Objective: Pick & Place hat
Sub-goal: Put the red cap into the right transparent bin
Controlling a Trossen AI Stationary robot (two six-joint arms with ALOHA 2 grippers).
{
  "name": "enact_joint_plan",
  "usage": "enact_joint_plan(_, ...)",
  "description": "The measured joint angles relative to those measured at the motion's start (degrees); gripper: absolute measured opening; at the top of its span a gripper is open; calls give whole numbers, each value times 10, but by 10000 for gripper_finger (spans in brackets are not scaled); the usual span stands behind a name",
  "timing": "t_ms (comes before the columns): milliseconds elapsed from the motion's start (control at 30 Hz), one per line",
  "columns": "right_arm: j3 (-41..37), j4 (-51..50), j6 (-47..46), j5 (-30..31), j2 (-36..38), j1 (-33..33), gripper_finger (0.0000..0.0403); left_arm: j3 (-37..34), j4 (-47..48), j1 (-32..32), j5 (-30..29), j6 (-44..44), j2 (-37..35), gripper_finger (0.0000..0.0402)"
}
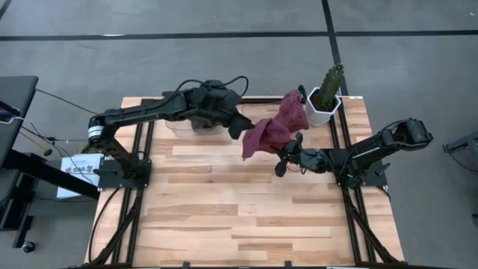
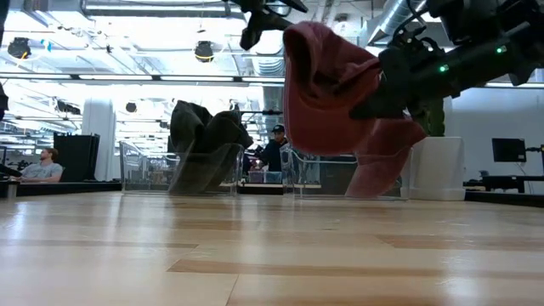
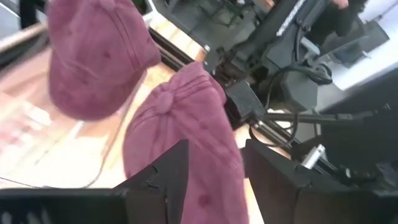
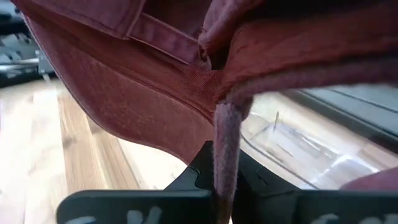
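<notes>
A maroon hat (image 1: 263,138) (image 2: 327,93) hangs above the table, right of its middle. My right gripper (image 1: 288,149) (image 4: 227,194) is shut on it. My left gripper (image 1: 243,125) (image 3: 214,180) is open at the hat's left end, with the crown (image 3: 186,137) showing between its fingers. A second maroon hat (image 1: 293,110) (image 3: 93,62) lies just beyond the first, toward the far edge, by a clear bin (image 4: 298,149). My right gripper pinches a thin edge of the maroon hat's fabric (image 4: 225,143) between its two fingers, coming level from the table's right. The hat is lifted clear of the table and droops slack around the fingers. My left gripper: I cannot tell whether its fingers touch the hat.
A cactus in a white pot (image 1: 326,97) stands at the far right corner. A dark hat (image 2: 204,140) sits in a clear bin (image 1: 183,125) under my left arm near the far edge. The near half of the wooden table (image 1: 246,224) is bare. People show in the room behind.
</notes>
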State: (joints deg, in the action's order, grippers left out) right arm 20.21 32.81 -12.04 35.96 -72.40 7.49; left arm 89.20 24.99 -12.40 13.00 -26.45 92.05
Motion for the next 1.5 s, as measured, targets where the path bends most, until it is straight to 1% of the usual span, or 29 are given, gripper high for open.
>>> enact_joint_plan(67, 2, -13, -3, -3, 0, 0, 4, 1, 0, 0, 9, 0, 7, 153)
enact_joint_plan(267, 3, -26, -19, -49, 0, -5, 4, 2, 0, 9, 21, -7, 10, 153)
enact_joint_plan(500, 21, -43, -21, -49, 0, -5, 4, 1, 0, 25, 20, -15, 10, 153)
enact_joint_plan(633, 37, -79, -21, -47, 0, -5, 4, -10, 2, 31, -11, -10, 10, 153)
enact_joint_plan(867, 39, -88, -26, -45, 0, -5, 5, -23, 2, 31, -40, -8, 10, 153)
enact_joint_plan(1100, 39, -89, -26, -45, 0, -8, 5, -26, -9, 31, -89, 26, 10, 153)
enact_joint_plan(1367, 38, -105, -30, -45, 0, -31, 6, -26, -16, 31, -89, 26, 11, 153)
enact_joint_plan(1500, 38, -103, -30, -59, 0, -32, 6, -26, -17, 31, -89, 26, 14, 153)
